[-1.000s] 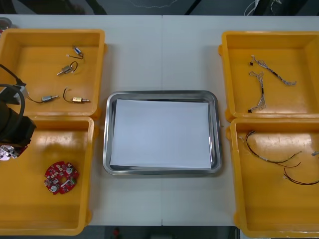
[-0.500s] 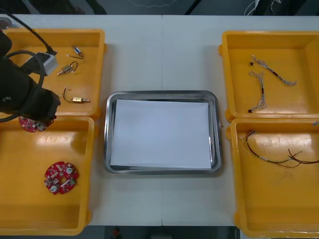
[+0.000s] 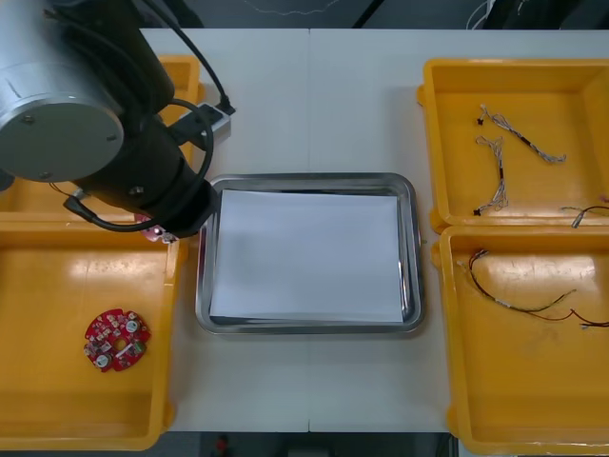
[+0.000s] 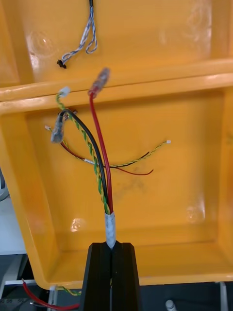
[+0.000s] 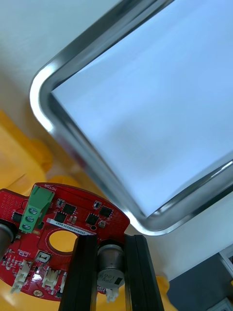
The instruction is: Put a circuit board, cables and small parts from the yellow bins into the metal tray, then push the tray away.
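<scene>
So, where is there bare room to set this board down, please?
The metal tray's white floor is bare rim to rim; the left tool, shut on the circuit board, hangs by its left rim. The table beyond the tray is bare. The near right bin is crowded: loose cables, plus the right tool shut on a cable bundle.

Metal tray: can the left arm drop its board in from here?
Probably yes. The left gripper, shut on the circuit board, hangs beside the metal tray, at its left rim; nothing lies on its white inside, and the right gripper, shut on cables, is off over a yellow bin.
</scene>
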